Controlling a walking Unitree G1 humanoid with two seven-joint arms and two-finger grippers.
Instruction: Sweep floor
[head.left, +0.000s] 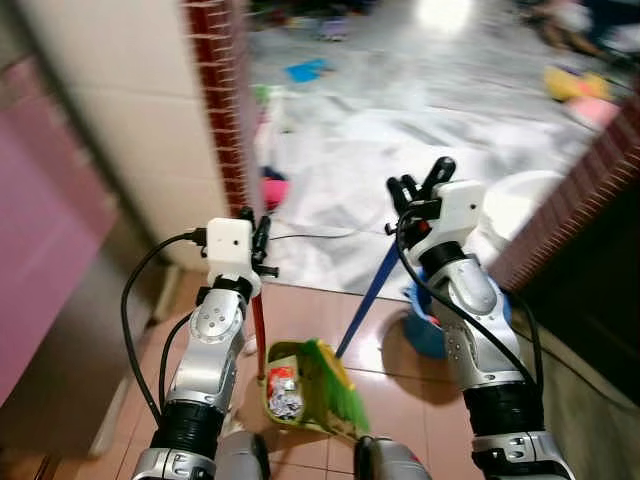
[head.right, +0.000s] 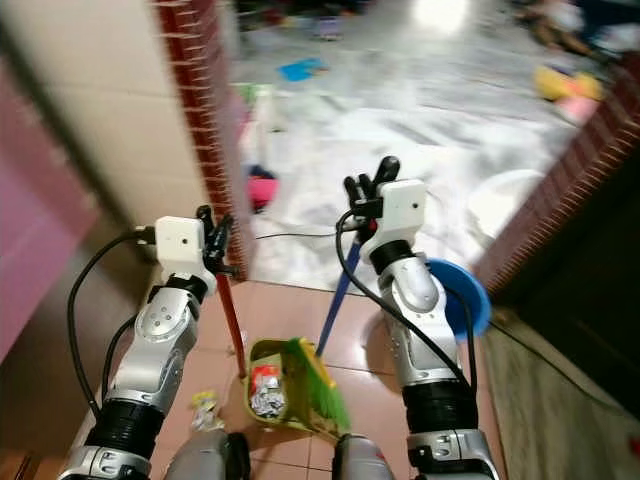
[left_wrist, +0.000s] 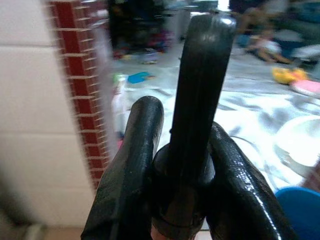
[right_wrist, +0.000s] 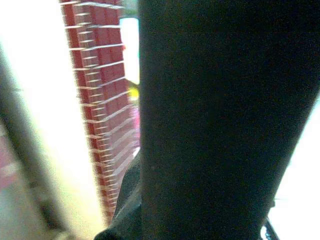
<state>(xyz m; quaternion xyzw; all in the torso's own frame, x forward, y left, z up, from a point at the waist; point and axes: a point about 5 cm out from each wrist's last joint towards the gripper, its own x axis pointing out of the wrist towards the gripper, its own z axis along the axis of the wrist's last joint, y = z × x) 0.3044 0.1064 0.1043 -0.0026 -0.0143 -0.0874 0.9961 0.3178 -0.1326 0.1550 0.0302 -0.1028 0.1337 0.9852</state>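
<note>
At the robot's feet, a yellow-green plastic dustpan (head.left: 290, 385) on the terracotta tile floor (head.left: 390, 395) already holds a heap of wrappers and scraps, the green bristles of a blue-handled broom (head.left: 335, 385) resting against its right side. The left gripper (head.left: 255, 240) is clamped around the dustpan's red upright handle (head.left: 259, 335); the right gripper (head.left: 415, 195) grips the broom's top. One scrap (head.right: 205, 403) remains left of the pan. Beyond the brick doorway, litter dots the pale floor (head.left: 400, 120), so sweeping appears unfinished.
</note>
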